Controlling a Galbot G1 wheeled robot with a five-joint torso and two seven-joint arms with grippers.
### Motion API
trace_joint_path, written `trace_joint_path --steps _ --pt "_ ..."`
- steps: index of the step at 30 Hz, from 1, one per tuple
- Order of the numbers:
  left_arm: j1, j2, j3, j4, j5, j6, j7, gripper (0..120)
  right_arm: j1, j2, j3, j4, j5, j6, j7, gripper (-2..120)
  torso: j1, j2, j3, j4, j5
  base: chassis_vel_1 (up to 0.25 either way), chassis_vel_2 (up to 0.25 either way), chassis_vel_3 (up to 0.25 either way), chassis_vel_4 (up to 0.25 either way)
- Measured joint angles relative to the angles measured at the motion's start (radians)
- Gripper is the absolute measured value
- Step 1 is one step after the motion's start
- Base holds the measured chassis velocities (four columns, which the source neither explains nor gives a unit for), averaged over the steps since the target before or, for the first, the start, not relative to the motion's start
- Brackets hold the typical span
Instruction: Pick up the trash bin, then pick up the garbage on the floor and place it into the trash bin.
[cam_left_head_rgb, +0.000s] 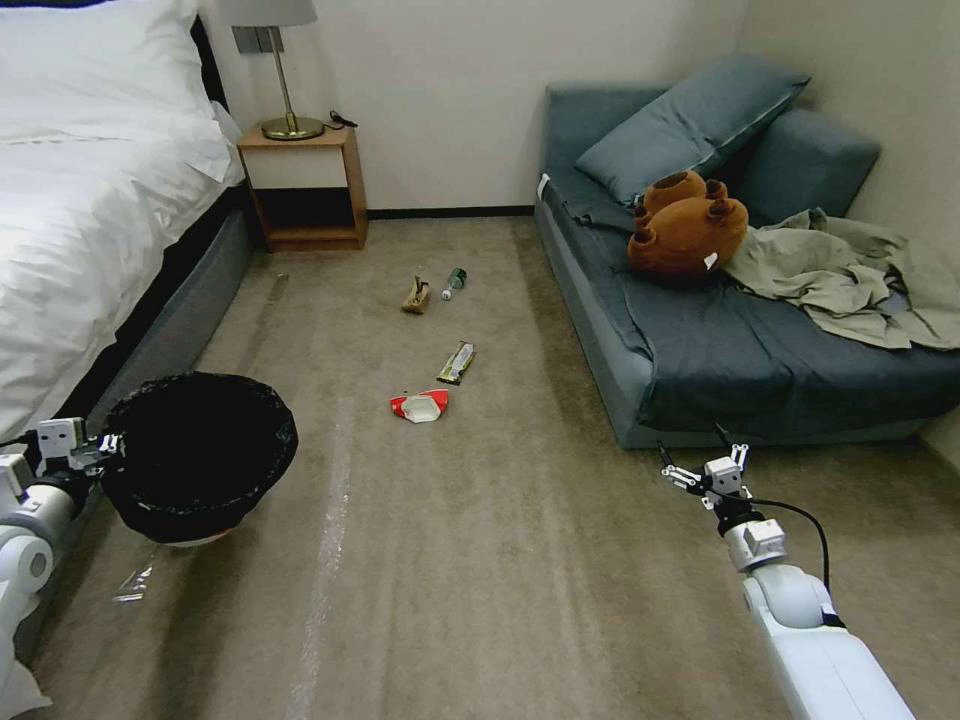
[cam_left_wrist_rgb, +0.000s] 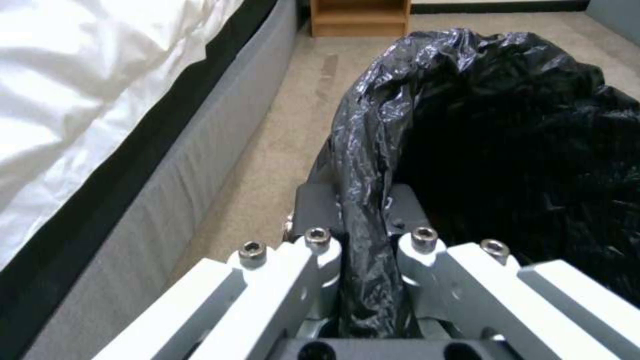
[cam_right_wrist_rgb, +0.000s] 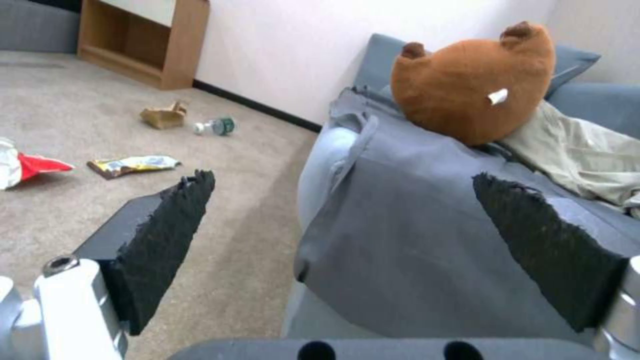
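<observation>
Bedroom: white-sheeted bed (cam_left_head_rgb: 90, 190), bedside table (cam_left_head_rgb: 305, 185) with lamp (cam_left_head_rgb: 275, 60), blue sofa (cam_left_head_rgb: 740, 340), carpet (cam_left_head_rgb: 480, 560).

Beige carpet (cam_left_head_rgb: 560, 560), white bed (cam_left_head_rgb: 90, 200), wooden nightstand (cam_left_head_rgb: 305, 185), blue sofa (cam_left_head_rgb: 740, 350).

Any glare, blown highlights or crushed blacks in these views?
Head view: bed linen nearly blown out, trash bin interior solid black. Left wrist view: left gripper pinches the glossy bag rim, which shows specular glints. Right wrist view: wall overexposed behind the plush bear.
</observation>
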Motion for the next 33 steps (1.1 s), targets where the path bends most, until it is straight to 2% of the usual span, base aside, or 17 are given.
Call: trace_joint_path --steps 33 --pt "-0.031 0.006 0.014 0.035 0.0 -0.005 0.008 5 0.054 0.023 -0.07 -0.01 -0.014 -0.018 0.0 100 0.0 0.0 0.0 -0.0001 -0.0001 -0.048 0.049 0.04 -0.049"
